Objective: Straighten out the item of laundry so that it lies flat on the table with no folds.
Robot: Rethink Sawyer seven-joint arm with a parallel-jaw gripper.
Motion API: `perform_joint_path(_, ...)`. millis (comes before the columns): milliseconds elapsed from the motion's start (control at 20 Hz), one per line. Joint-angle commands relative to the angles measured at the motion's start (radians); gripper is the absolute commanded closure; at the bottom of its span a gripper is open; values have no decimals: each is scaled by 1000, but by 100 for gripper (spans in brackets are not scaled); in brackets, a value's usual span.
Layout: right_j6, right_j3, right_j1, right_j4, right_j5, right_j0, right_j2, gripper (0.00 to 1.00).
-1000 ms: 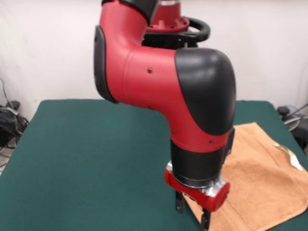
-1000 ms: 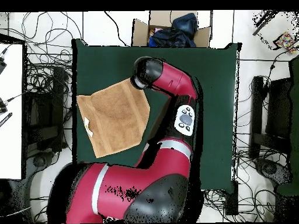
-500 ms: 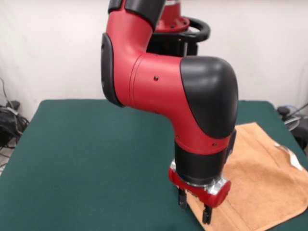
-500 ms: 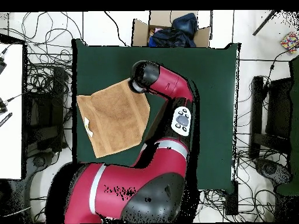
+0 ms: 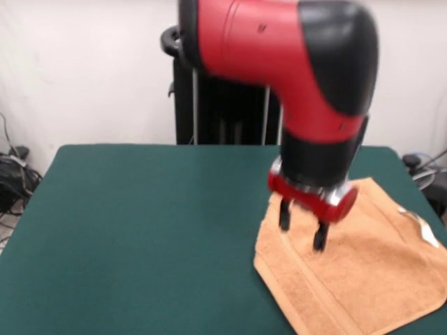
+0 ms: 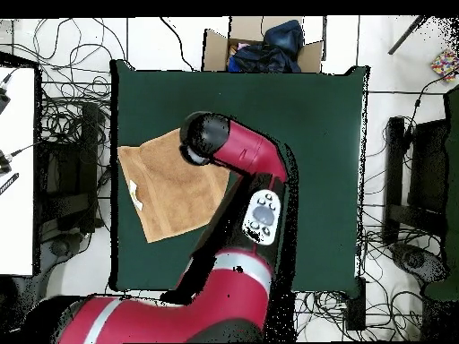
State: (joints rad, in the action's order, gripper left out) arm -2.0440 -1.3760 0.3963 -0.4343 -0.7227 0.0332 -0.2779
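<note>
The item of laundry is an orange-tan towel spread on the right part of the green table, with a small white tag at its right edge. My gripper hangs just above the towel's left part, open, with nothing between its fingers. In the overhead view the towel lies at the table's left side, and the arm's red and black wrist covers the towel's top right corner and hides the gripper. The towel's outline looks cut off at the corner nearest the arm, as if folded in there.
The towel's right end reaches the table's edge in the front view. An open cardboard box with dark cloth in it stands on the floor beyond the table's top edge in the overhead view. Cables lie on the floor around the table.
The arm has swung round. The gripper rose from the towel's near left corner and moved farther in over the towel. The towel has hardly moved.
</note>
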Motion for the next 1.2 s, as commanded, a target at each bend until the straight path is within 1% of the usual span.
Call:
perform_joint_path(50, -250, -284, 152, 11, 72, 59, -42, 0)
perform_joint_path(200, -203, -363, 165, -18, 146, 19, 12, 0)
perform_joint_path(300, -189, -408, 179, -30, 184, 8, 40, 0)
perform_joint_path(400, -182, -456, 187, -35, 252, 5, 73, 0)
perform_joint_path(550, -187, -513, 176, -18, 333, 18, 100, 0)
perform_joint_path(600, -202, -520, 169, -4, 361, 36, 87, 0)
perform_joint_path(650, -203, -535, 166, -2, 384, 37, 95, 0)
perform_joint_path(800, -157, -617, 164, 3, 495, -29, 200, 0)
perform_joint_path(1000, -138, -675, 152, 41, 596, -93, 298, 0)
perform_joint_path(1200, -174, -698, 125, 69, 676, -97, 324, 0)
